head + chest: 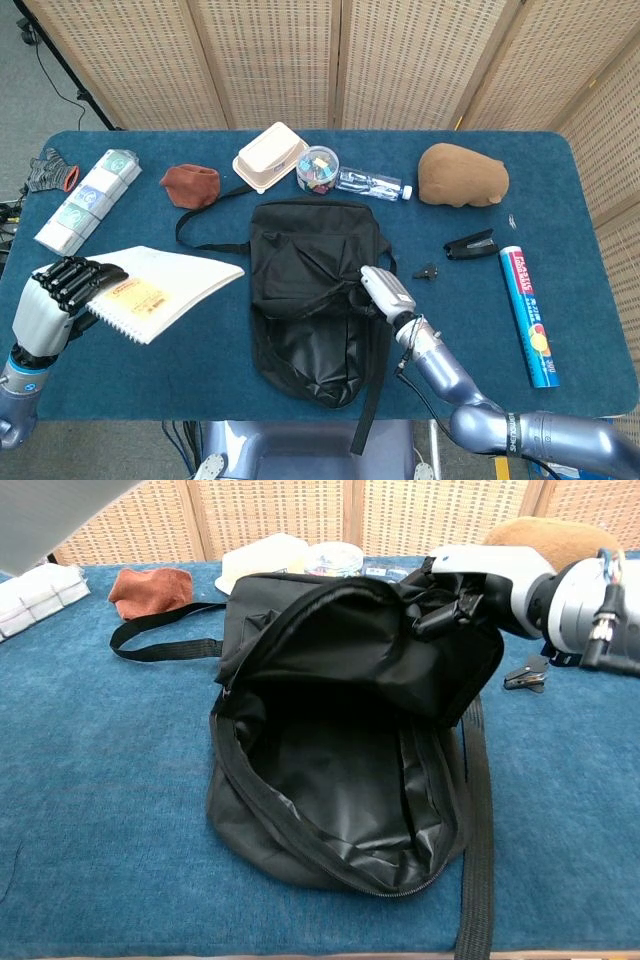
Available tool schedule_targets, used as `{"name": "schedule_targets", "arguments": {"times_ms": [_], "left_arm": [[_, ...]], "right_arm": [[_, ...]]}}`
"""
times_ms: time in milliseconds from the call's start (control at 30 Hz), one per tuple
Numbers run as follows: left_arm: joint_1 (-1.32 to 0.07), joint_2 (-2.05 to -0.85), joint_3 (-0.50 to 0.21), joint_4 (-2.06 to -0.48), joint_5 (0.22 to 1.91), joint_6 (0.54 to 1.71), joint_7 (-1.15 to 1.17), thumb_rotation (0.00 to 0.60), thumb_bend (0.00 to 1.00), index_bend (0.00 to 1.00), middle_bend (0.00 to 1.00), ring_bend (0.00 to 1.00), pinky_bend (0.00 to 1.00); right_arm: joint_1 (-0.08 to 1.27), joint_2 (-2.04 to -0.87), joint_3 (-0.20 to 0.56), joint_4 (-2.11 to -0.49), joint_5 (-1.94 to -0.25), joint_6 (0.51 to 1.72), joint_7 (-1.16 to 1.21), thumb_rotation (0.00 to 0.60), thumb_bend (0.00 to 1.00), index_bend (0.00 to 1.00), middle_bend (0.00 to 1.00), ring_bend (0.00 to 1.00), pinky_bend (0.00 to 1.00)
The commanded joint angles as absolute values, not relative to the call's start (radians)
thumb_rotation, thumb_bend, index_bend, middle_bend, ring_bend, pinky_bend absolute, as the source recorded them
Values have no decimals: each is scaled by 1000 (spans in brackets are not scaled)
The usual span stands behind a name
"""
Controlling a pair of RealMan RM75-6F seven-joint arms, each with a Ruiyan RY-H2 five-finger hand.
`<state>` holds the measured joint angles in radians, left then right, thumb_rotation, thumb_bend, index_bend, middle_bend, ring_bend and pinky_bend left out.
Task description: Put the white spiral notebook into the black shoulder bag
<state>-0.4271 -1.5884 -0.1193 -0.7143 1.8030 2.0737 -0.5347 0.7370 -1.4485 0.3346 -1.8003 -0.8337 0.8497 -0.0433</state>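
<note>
Nearest the camera lies the black shoulder bag [340,770], its mouth unzipped and wide, with the right hand [385,292] gripping the upper flap at 3 o'clock. At 9 o'clock of the bag, well apart from it, the left hand [62,293] holds the white spiral notebook [165,290] by its spiral edge above the blue table [560,200].

The shoulder bag [305,300] lies mid-table; the notebook [165,290] lies to its left, the tube [530,315] well to its right.

one black bag [305,300], one notebook [165,288], one red cloth [190,185], one brown cloth [463,175], one white box [270,157], one clip jar [318,169], one bottle [372,184], one tube [528,314], one stapler [471,244], one wipes pack [88,198], two hands [62,295] [388,292].
</note>
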Motion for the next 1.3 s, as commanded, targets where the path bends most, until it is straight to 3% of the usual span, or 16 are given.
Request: {"name": "schedule_targets", "arguments": {"times_ms": [33, 133, 533, 1033, 1300], "left_arm": [[-437, -1629, -114, -684, 1831, 2151, -584, 600, 900, 789, 721, 529, 683], [-462, -1669, -92, -664, 1895, 2233, -600, 600, 899, 795, 727, 534, 687], [-550, -1767, -159, -606, 2200, 2234, -507, 600, 898, 798, 730, 538, 689], [-731, -1903, -84, -508, 2203, 2233, -514, 600, 897, 798, 731, 538, 689], [-794, -1972, -18, -386, 2179, 2175, -515, 600, 895, 798, 731, 537, 689]], "right_arm": [[757, -1411, 364, -1808, -767, 796, 1, 600, 869, 613, 575, 459, 529], [779, -1372, 391, -1808, -688, 718, 54, 600, 875, 616, 578, 464, 529], [873, -1272, 373, -1750, -578, 486, 138, 600, 891, 626, 588, 474, 530], [938, -1213, 347, -1682, -570, 351, 253, 600, 898, 629, 592, 475, 530], [950, -1189, 348, -1675, -587, 317, 302, 600, 901, 631, 593, 475, 529]]}}
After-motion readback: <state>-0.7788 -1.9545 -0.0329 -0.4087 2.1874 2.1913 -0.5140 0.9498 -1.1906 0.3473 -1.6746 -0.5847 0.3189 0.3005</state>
